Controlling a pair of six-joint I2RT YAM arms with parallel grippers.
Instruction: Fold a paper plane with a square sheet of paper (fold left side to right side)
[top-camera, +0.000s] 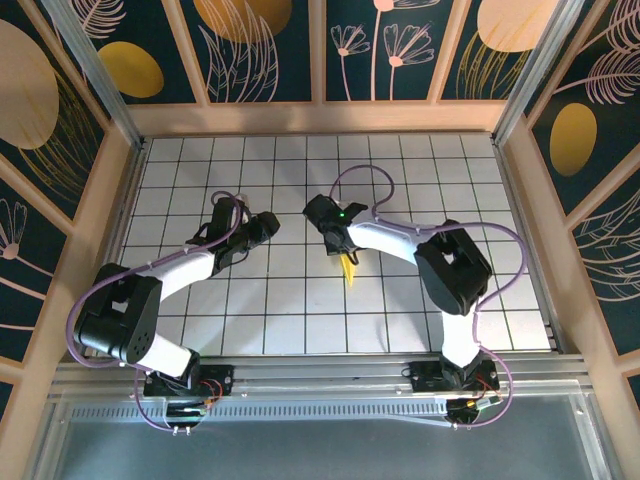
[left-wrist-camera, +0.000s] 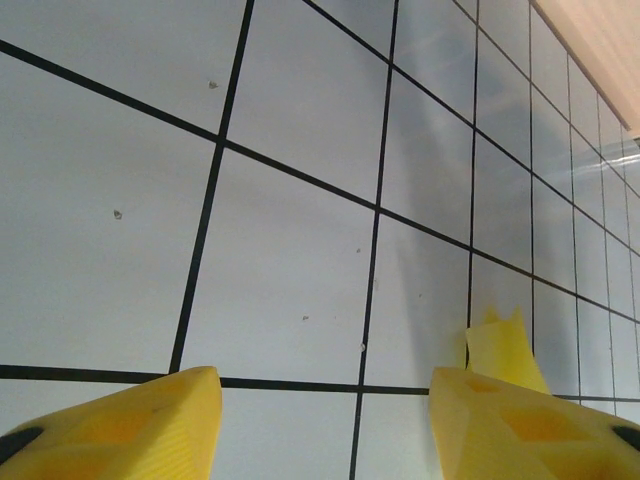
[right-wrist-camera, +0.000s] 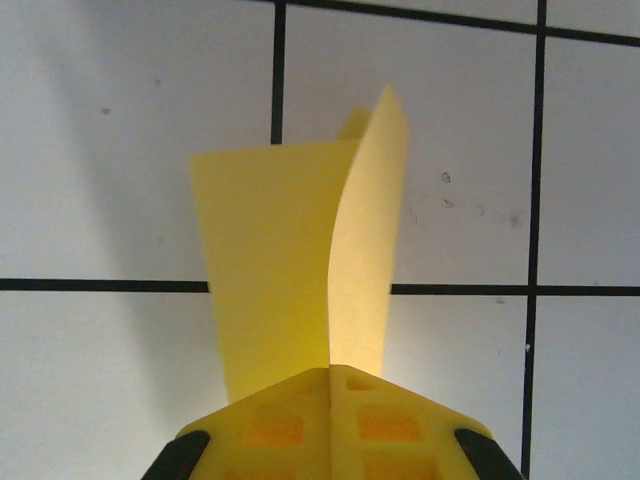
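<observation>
We are in a robotics lab test booth: two robot arms bolted to a metal rail, a white gridded tabletop, and flower-painted walls around it.

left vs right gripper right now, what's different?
Jaws: the left gripper stands open with nothing between its fingers; the right gripper is shut on the yellow paper.
Place: the left gripper hangs over bare tiles; the right gripper sits to its right, with the paper sticking out past its fingertips.
Shared: both have yellow fingers.

No text, label, brand, number or sign can be read anywhere
</observation>
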